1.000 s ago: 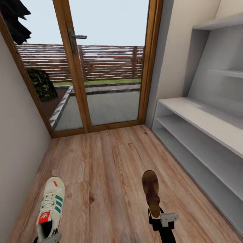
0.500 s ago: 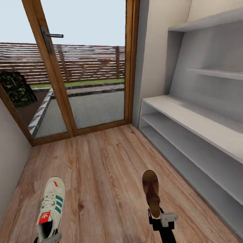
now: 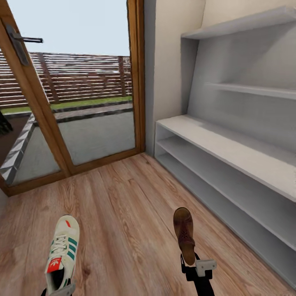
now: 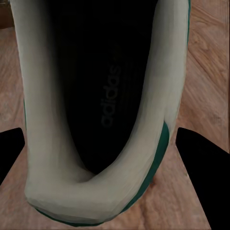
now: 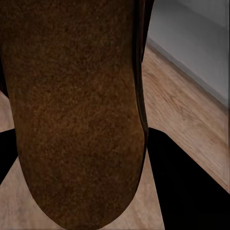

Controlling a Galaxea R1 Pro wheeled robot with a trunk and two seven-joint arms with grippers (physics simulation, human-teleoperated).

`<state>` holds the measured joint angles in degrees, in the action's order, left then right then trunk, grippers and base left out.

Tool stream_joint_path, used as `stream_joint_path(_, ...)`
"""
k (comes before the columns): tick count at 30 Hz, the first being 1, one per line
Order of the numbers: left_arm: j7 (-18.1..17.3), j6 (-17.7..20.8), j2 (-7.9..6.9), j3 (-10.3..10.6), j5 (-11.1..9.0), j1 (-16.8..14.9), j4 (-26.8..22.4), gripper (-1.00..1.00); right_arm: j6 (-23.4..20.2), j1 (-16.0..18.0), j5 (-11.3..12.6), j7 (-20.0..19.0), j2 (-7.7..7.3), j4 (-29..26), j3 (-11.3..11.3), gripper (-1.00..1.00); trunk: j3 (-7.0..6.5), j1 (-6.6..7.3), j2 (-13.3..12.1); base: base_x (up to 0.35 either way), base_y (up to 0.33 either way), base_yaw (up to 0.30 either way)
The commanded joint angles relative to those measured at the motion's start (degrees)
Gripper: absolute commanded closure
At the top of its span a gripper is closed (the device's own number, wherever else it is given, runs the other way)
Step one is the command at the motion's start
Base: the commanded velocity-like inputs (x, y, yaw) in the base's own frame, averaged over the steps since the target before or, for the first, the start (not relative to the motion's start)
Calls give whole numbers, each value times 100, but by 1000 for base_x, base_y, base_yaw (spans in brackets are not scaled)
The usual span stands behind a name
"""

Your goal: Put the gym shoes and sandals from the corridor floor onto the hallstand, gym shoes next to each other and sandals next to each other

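Observation:
One cream-white gym shoe (image 3: 61, 255) with green stripes hangs low at the head view's left, heel toward me, with my left gripper (image 3: 57, 290) shut on its heel. In the left wrist view the gym shoe's dark opening (image 4: 96, 120) sits between the black fingers (image 4: 201, 158). A dark brown sandal (image 3: 184, 234) is held at the lower right, my right gripper (image 3: 193, 267) shut on its heel end. Its tan footbed (image 5: 72, 96) shows in the right wrist view. The pale-grey hallstand (image 3: 230, 144) runs along the right wall with bare shelves. Both shoes hover over the corridor floor (image 3: 123, 197).
A wood-framed glass door (image 3: 139, 82) with a dark handle (image 3: 20, 41) closes the corridor's far end. A cream wall (image 3: 172, 61) stands between the door and the hallstand. The hallstand's lower edge (image 5: 191, 43) appears in the right wrist view.
The whole picture has swung to the right: the door has slid left and more of the hallstand shows. Both shoes stay in the grippers as before.

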<state>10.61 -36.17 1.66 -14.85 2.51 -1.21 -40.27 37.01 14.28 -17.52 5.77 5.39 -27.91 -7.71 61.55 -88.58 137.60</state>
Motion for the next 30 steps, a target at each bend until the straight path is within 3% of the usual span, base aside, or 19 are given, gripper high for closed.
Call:
stream_joint_path(1,24,-14,3,-11,30,-3,2,100,16,5,-49,23,6,5,-29,100,5,-1,2,241,224,-300)
stream_joint_path(30,11,-13,6,17,30,-3,35,100,16,5,-50,21,6,6,-29,100,5,-1,2,216,250,-300)
